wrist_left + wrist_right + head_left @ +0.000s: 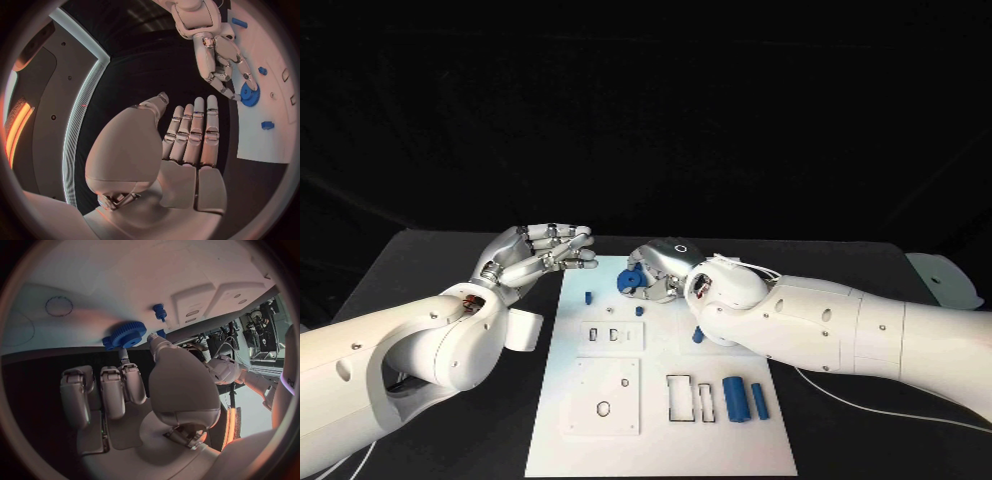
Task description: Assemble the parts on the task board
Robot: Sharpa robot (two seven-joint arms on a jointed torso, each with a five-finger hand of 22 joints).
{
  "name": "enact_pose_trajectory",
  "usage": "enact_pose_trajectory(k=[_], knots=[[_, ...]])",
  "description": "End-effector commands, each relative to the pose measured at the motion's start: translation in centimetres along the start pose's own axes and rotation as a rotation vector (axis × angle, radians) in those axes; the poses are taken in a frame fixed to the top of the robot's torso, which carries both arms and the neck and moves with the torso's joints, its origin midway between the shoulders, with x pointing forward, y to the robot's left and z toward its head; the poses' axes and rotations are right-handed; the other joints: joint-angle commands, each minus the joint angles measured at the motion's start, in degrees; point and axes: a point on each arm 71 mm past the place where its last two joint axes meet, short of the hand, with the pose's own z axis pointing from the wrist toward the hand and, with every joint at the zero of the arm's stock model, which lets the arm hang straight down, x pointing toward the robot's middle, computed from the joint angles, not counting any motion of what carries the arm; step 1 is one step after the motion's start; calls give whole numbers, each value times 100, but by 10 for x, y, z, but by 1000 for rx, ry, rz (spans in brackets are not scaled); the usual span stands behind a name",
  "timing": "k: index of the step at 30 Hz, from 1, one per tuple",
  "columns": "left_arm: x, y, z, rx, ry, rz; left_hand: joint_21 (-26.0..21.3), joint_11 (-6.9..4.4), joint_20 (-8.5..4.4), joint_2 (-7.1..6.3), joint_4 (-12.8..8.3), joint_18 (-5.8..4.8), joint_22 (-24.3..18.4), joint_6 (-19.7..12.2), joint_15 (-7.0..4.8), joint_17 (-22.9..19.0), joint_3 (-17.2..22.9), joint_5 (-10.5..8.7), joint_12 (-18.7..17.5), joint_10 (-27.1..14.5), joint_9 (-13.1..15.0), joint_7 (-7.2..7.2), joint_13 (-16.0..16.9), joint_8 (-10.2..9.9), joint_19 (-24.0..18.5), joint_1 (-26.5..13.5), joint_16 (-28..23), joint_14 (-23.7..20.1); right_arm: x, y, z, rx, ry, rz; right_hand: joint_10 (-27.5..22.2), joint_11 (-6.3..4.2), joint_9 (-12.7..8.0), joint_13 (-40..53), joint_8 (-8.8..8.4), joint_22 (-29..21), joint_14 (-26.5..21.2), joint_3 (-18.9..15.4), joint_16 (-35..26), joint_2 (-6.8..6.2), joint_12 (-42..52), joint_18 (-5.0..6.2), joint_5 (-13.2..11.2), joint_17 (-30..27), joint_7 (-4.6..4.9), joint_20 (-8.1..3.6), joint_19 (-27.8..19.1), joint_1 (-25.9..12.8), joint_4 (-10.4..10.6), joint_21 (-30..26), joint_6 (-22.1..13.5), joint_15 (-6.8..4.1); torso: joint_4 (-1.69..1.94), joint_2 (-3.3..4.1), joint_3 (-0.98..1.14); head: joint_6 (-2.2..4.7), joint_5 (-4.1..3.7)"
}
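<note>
Nearest the head camera lie two blue cylinders [747,400], side by side and upright in the picture, near the front right of the white task board [661,440], beside a pair of narrow slots. The part that matters sits farther up: a blue gear [633,281] at the far end of the board, held at the fingertips of the right robot hand [661,270]. The gear is held up off the board, its face tilted toward the head camera, with the right robot hand reaching in from the right and arching over it. That hand is plainly the nearer; it is already grasping the gear.

The left robot hand [535,255] hovers just off the board's left far corner, above the black bench [444,270], fingers straight and together, holding nothing. It stands close to the gear but apart from it.

The right wrist view shows the blue gear [125,334] pinched at the fingertips [125,356] above the board's surface, with a small blue peg [160,312] standing just beyond it; I judge the coming move to be seating the gear, though which seat I cannot tell. The left wrist view gives the side-on angle: the right robot hand [222,62] holding the gear [249,94], its teeth clear, and small blue pieces [267,125] scattered on the board near it.
</note>
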Motion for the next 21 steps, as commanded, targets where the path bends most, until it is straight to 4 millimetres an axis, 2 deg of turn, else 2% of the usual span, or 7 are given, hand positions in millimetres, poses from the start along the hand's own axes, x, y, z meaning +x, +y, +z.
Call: enact_pose_trajectory(k=[1,7,17,21], knots=[[2,-1,1,9,19,-5,-38,27,28,19,-11,74,-10,-41,-3,9,20,10,-20,-7,-7,95,-1,-38,3,-59,-23,-55,4,-2,-1,10,52,-4,55,-7,-3,918,38,1507,598,-53,36,0,53,-82,50,1510,-11,-5,599,-135,-9,25,67,-16,-4,-1,1,-4,0],[2,-1,0,9,18,-5,-38,27,28,19,-11,74,-10,-41,-3,9,20,10,-20,-7,-7,95,-1,-38,3,-59,-23,-55,5,-6,-2,25,63,2,78,-18,-9,942,44,1507,598,-40,36,75,84,-82,129,1510,-24,-14,599,-209,-18,25,108,-25,2,0,2,-11,-5],[2,-1,0,8,16,-4,-38,27,28,19,-11,74,-10,-41,-3,9,20,10,-20,-7,-7,95,-1,-38,3,-59,-23,-55,5,-12,-5,53,66,10,91,-24,-9,955,51,1507,598,-29,36,99,101,-82,140,1510,-31,-18,599,-228,-16,25,130,-30,-5,1,0,-14,1],[1,-1,0,8,16,-4,-38,27,28,19,-11,74,-10,-41,-3,9,20,10,-20,-7,-7,95,-1,-38,3,-59,-23,-55,2,-15,-10,54,41,15,93,-27,-14,956,47,1507,598,-21,36,106,103,-82,178,1510,-32,-21,599,-242,-20,25,132,-33,4,4,1,-11,-13]])
